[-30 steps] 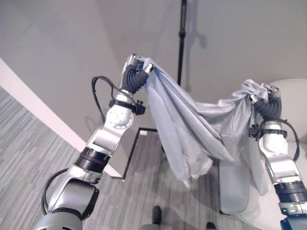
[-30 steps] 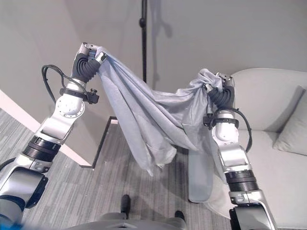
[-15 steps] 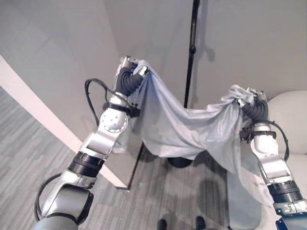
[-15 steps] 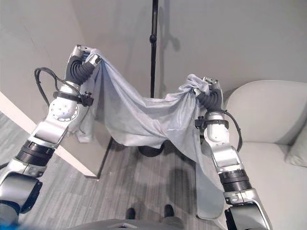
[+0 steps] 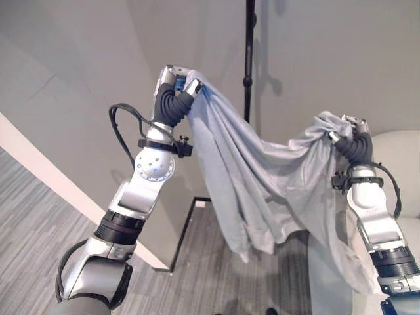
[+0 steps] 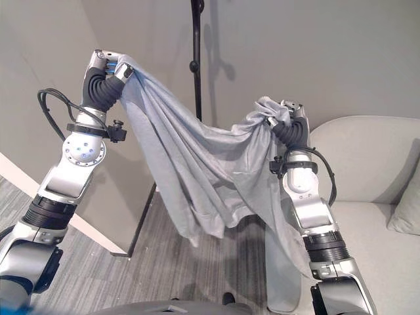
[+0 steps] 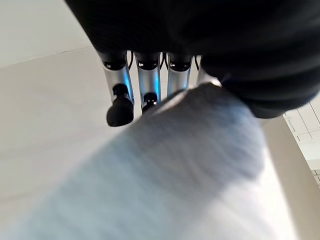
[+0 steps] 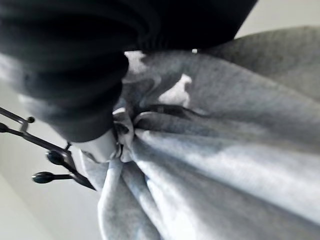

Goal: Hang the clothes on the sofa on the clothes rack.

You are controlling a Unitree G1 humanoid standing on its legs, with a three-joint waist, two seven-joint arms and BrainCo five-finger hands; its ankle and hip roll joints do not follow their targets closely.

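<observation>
A pale blue-grey garment (image 6: 203, 170) hung in the air, stretched between the two raised hands and sagging in folds in the middle, with one long end trailing down beside the right arm. The left hand (image 5: 177, 85) was the higher one, its fingers (image 7: 119, 95) curled over one bunched edge of the cloth. The right hand (image 6: 289, 118) clutched the other bunched edge, the fabric gathered tight against it in the right wrist view. Behind the garment stood the black pole of the clothes rack (image 5: 248, 59), just beyond the cloth, against a grey wall (image 6: 341, 52). Its dark knobbed pegs (image 8: 47, 165) showed past the right hand. A light grey sofa (image 6: 374, 170) with a cushion (image 6: 405, 210) stood to the robot's right on grey striped carpet (image 5: 33, 223).
</observation>
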